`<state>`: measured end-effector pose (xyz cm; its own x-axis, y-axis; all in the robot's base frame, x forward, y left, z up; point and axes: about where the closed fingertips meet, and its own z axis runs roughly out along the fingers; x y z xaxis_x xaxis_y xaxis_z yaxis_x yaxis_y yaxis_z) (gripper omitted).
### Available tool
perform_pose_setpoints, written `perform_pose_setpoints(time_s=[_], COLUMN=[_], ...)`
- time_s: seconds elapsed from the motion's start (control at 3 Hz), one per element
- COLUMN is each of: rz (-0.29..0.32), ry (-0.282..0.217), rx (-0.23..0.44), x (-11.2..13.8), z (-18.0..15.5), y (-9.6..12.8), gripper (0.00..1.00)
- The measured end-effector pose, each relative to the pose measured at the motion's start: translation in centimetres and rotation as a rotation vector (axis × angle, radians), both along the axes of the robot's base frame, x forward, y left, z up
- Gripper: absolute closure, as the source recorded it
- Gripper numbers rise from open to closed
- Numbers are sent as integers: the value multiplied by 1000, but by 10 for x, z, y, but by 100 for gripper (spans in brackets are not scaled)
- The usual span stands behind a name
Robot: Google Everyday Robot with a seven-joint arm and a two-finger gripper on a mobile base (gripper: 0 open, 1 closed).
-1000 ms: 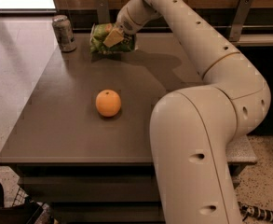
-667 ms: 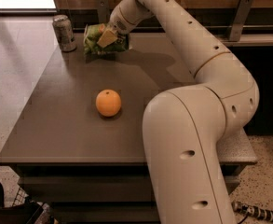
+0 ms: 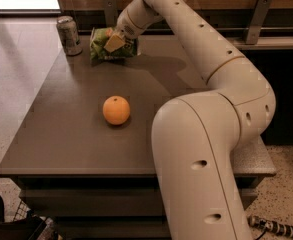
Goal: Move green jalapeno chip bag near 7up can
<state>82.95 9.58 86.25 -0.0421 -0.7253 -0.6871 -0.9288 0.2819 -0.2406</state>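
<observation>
The green jalapeno chip bag [image 3: 105,47] lies at the far left of the grey table [image 3: 76,129], a short gap to the right of the 7up can [image 3: 69,35], which stands upright at the table's far left corner. My gripper [image 3: 115,42] reaches in from the right at the end of the long white arm and sits on the bag's middle, covering part of it. The bag's right side is partly hidden behind the gripper.
An orange ball [image 3: 116,110] rests on the middle of the table. The white arm [image 3: 206,134] fills the right half of the view. A wooden wall with metal brackets [image 3: 258,14] runs behind the table. Tiled floor lies to the left.
The arm has swung left, carrying the chip bag along the far edge closer to the can. The orange ball and the can have not moved.
</observation>
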Motion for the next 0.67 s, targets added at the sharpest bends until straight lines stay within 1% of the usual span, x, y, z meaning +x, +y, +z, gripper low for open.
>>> perform_pose_setpoints(time_s=[0.33, 0.67], rz=[3, 6], ry=[4, 9], rx=[-1, -2], x=[0, 0], z=[-3, -6], y=[2, 5], gripper=[21, 0])
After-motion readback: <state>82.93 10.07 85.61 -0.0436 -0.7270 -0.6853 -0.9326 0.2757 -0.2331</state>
